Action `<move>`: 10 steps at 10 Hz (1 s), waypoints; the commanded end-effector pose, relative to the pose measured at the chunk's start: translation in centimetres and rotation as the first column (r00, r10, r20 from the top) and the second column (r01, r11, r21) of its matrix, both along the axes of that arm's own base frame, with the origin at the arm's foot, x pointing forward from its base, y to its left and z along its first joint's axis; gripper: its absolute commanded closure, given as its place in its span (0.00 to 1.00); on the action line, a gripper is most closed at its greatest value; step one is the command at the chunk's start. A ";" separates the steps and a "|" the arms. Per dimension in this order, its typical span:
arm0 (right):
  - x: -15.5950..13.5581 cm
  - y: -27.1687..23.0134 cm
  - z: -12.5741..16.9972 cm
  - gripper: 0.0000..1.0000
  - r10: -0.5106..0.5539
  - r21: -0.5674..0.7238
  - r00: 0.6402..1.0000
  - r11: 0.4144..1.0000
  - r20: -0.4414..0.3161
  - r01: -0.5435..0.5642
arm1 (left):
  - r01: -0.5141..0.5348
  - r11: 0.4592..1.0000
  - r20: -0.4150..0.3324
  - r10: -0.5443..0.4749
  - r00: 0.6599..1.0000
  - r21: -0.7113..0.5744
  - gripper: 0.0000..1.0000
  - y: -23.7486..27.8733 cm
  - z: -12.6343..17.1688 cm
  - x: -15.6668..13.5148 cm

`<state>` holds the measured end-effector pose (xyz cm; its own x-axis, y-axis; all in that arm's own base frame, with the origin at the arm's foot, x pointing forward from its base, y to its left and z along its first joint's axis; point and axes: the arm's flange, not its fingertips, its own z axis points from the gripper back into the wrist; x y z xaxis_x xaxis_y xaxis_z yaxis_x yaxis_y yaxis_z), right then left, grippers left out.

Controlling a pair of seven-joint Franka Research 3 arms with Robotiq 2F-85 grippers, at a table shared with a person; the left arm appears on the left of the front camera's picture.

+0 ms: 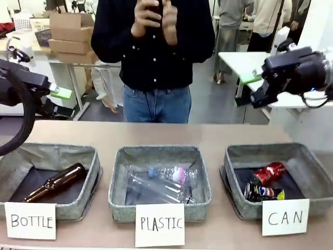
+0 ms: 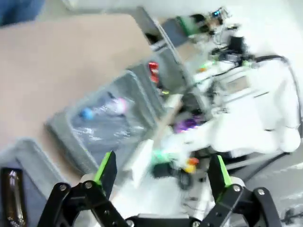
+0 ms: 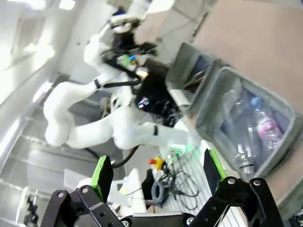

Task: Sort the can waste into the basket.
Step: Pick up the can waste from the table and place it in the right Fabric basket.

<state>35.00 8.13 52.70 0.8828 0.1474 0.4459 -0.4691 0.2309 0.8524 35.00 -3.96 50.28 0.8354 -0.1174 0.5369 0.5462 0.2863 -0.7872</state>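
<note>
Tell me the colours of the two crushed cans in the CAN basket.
One can is red with white marks, the other dark with yellow and red print; front view shows them best.

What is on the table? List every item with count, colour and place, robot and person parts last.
Bins: three, grey fabric, in a row along the near edge: left, middle, right.
Cards: three, white, one before each bin: BOTTLE, PLASTIC, CAN.
Glass bottle: one, brown, lying in the left bin.
Plastic bottles: clear, in the middle bin; count unclear.
Cans: two, in the right bin: red, dark nearer the card.
Table: one, tan, bare behind the bins.
Left tool: open, green pads, raised at the left.
Right tool: open, raised at the right.
Person's hands: two, held together at chest height, far side.
</note>
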 end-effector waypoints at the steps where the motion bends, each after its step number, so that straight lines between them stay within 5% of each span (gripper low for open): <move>1: -0.6 -0.5 1.2 0.00 0.052 0.036 0.999 0.998 0.010 -0.053 | -0.029 0.995 0.110 0.018 0.994 0.099 0.00 -1.6 0.6 0.1; 10: -0.6 -0.5 1.2 0.00 0.052 0.036 0.999 0.998 0.010 -0.053 | -0.029 0.995 0.110 0.018 0.994 0.099 0.00 -1.6 0.6 0.1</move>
